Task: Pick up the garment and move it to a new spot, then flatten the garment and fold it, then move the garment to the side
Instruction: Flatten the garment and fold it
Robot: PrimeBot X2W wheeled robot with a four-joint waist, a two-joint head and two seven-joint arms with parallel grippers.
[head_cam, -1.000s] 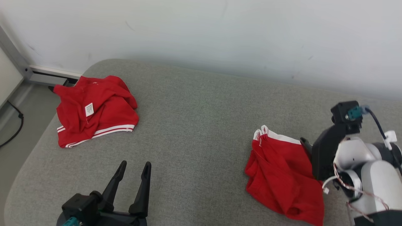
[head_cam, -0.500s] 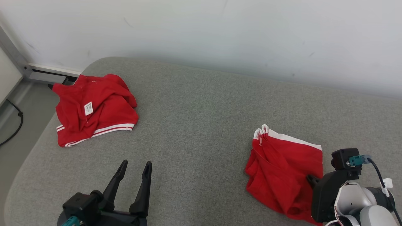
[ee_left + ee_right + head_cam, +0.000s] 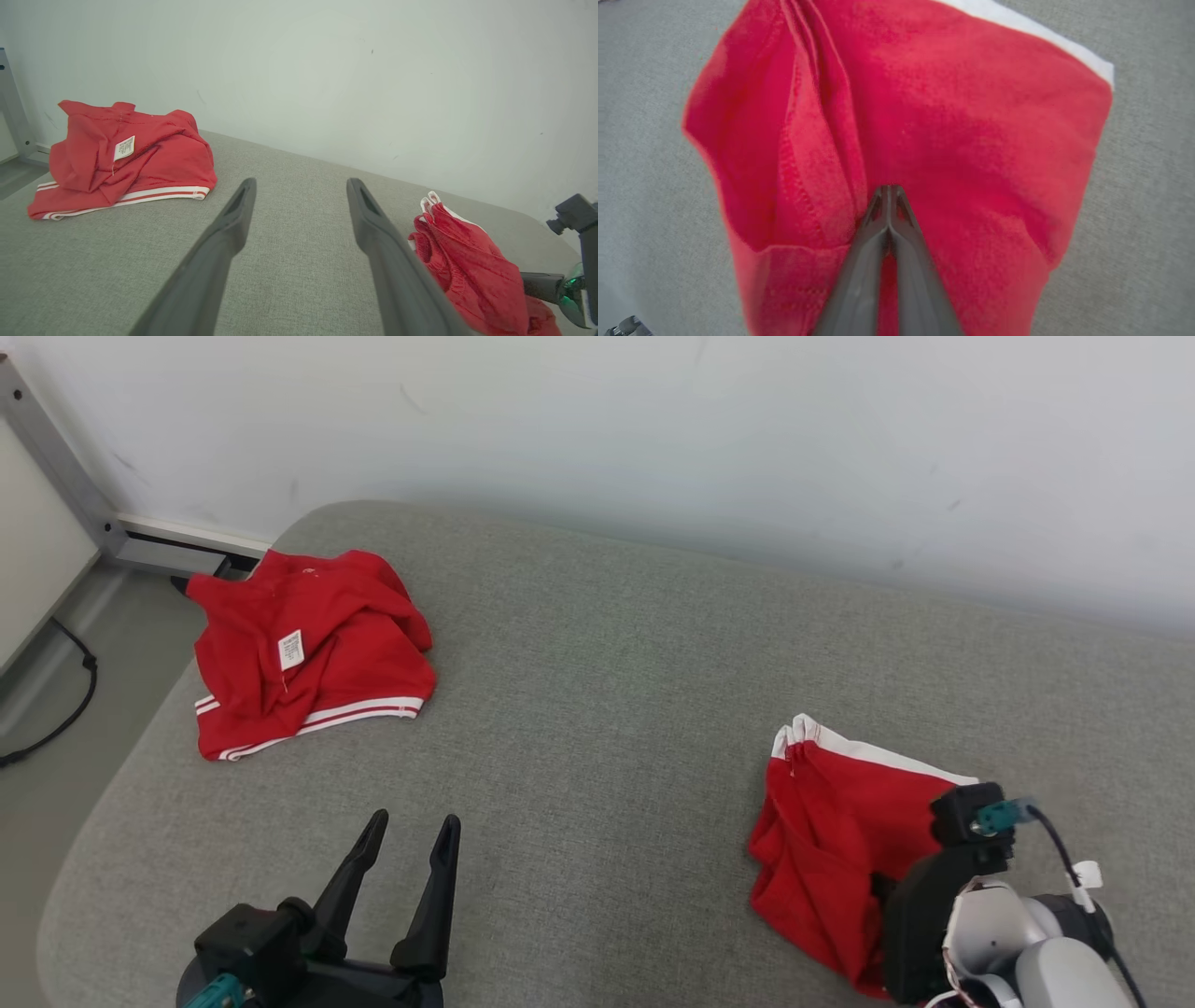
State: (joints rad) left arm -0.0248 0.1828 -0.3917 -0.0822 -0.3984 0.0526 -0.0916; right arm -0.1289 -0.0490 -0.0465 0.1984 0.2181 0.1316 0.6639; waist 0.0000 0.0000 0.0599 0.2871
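The right end effector (image 3: 889, 190) is now sitting with its two dark fingers pressed together, where a second ago they were standing spread beside the far edge of the red garment (image 3: 831, 831). It has been drawing back across the cloth toward the robot and is now resting on the garment's middle. In the right wrist view the tips are meeting right at a raised fold, and red cloth is showing in the slit between the fingers lower down, but it appears to be pressing that fold flat rather than pinching it. The garment is lying crumpled directly under this end effector on the grey worktop (image 3: 607, 709), its white band running along the edge beyond the fingertips. The left end effector (image 3: 414, 818) is staying spread and idle, well apart from the garment, which is lying off to its right. A second red garment (image 3: 308, 653) is lying well beyond it, to its left. Taken together, the cloth is being smoothed and the flattening is under way. The folding is waiting to be done.
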